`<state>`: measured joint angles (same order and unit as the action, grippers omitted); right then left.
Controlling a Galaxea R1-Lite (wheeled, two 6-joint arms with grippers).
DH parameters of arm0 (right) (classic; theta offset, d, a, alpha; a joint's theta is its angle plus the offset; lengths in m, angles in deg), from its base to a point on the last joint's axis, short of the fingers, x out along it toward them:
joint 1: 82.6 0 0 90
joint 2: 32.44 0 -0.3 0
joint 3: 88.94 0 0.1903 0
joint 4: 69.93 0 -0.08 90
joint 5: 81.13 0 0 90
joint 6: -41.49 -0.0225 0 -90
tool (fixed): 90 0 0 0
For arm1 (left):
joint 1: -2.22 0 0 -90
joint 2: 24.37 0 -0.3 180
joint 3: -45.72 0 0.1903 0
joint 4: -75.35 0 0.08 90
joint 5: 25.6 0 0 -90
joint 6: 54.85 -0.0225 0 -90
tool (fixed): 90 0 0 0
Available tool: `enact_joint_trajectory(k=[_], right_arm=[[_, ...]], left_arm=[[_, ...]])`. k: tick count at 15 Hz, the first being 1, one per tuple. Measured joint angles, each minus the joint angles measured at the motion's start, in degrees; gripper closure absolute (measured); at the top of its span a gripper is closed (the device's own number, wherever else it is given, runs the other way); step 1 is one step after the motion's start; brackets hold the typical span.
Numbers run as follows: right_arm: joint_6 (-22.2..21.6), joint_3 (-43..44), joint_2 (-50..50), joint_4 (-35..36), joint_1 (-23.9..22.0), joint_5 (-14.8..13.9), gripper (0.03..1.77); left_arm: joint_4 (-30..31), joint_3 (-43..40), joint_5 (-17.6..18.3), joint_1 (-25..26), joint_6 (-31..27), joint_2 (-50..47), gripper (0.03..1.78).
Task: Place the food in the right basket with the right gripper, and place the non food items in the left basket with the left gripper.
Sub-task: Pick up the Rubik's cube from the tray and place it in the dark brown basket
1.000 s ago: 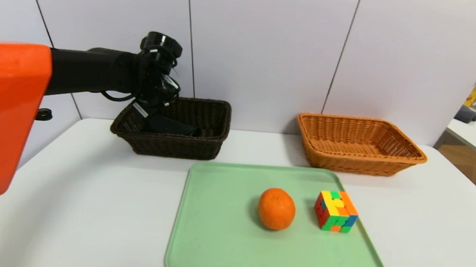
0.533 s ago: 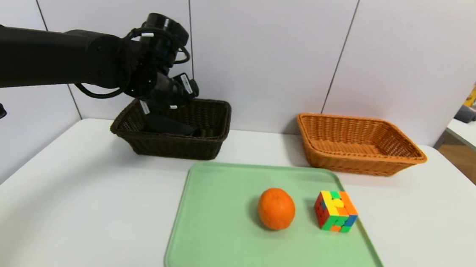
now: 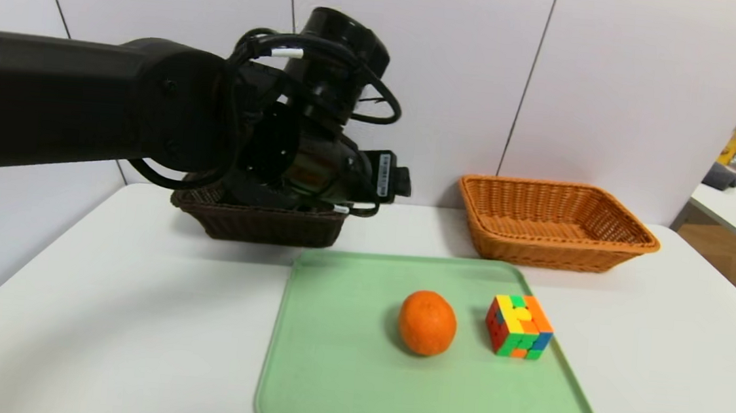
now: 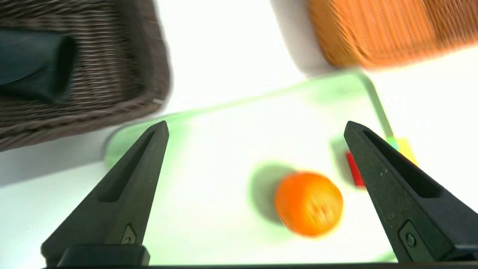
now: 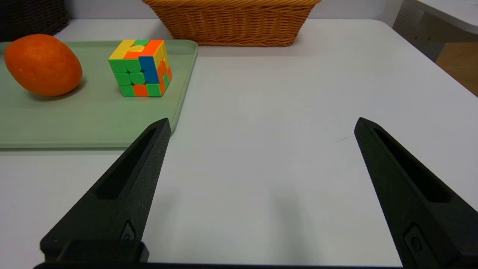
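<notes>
Orange fruit (image 3: 427, 323) beside puzzle cube (image 3: 520, 326) on green tray (image 3: 340, 388).

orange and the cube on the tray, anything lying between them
Nothing: in the head view only bare green tray separates the orange from the cube. The right wrist view shows the same gap.

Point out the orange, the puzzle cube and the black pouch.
orange (image 3: 427, 323): head view, middle of its skin.
puzzle cube (image 5: 140, 68): right wrist view, centre of the near face.
black pouch (image 4: 33, 67): left wrist view, its upper surface, inside the dark basket.
</notes>
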<state>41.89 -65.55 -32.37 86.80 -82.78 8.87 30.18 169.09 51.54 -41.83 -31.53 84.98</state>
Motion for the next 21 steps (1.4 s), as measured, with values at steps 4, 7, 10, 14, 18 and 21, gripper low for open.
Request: enact_joint_trajectory(k=[4, 7, 10, 14, 18, 21], right_arm=[[0.0, 0.0, 0.0, 0.0, 0.0, 0.0, 0.10], [0.0, 0.0, 0.0, 0.0, 0.0, 0.0, 0.10], [0.0, 0.0, 0.0, 0.0, 0.0, 0.0, 0.10], [0.0, 0.0, 0.0, 0.0, 0.0, 0.0, 0.10], [0.0, 0.0, 0.0, 0.0, 0.0, 0.0, 0.10], [0.0, 0.0, 0.0, 0.0, 0.0, 0.0, 0.10]], left_arm=[[-1.1, 0.4, 0.0, -8.8, -1.8, -0.4, 0.13], [-1.2, 1.2, -0.1, -15.3, -2.0, 0.6, 0.12], [-1.2, 3.3, -0.1, -20.5, -3.4, 3.0, 0.12], [-1.2, 4.2, 0.9, -23.4, -11.8, 5.9, 0.12], [-1.0, 5.3, 9.1, -23.6, -23.3, 8.5, 0.12], [-0.4, 7.5, 15.4, -23.0, -29.3, 11.4, 0.12]])
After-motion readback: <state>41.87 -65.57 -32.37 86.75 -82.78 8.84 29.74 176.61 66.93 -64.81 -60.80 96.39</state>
